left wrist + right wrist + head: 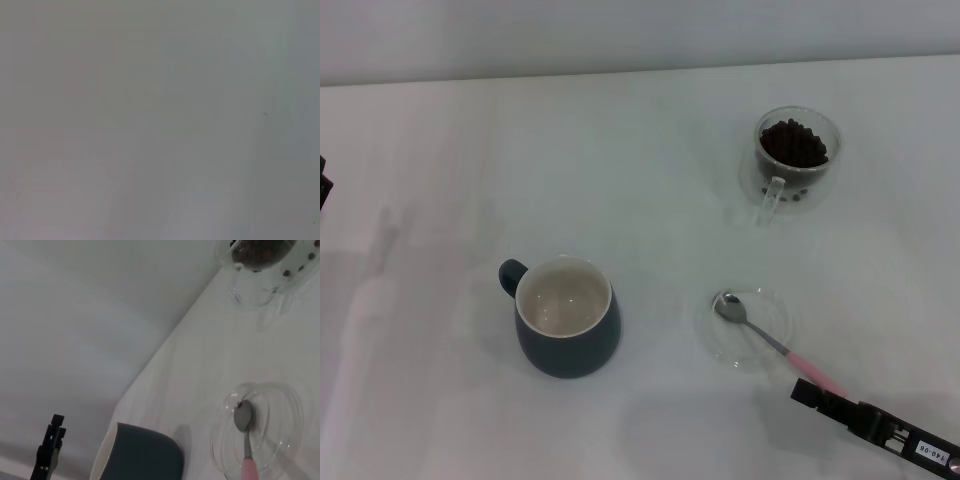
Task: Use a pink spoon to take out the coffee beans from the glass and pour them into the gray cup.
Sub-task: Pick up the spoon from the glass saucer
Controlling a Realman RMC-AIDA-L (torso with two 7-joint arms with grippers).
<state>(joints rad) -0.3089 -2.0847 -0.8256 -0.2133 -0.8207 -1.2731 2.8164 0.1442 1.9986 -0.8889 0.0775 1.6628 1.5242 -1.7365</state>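
Down at the near right of the head view, the right gripper (807,392) sits at the pink spoon's (765,335) handle end; whether it grips cannot be told. Its metal bowl rests in a clear glass dish (780,310). Far right stands the glass (797,160) heaped with coffee beans (793,143); near left, the gray cup (567,316), cream inside. The left gripper (323,185) barely shows at the left edge.

From the right wrist: spoon (245,432) in dish (285,410), cup (142,455) beside, glass (257,262) beyond, left gripper (50,447) far off.

The left wrist view shows only blank grey.

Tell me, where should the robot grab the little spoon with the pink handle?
Best by the pale pink handle of the small metal teaspoon, coming from the robot's right-front side. Its shiny bowl rests in the flat clear glass dish, while the handle sticks out past the rim, so it is free to pinch. The right hand is already beside that end.
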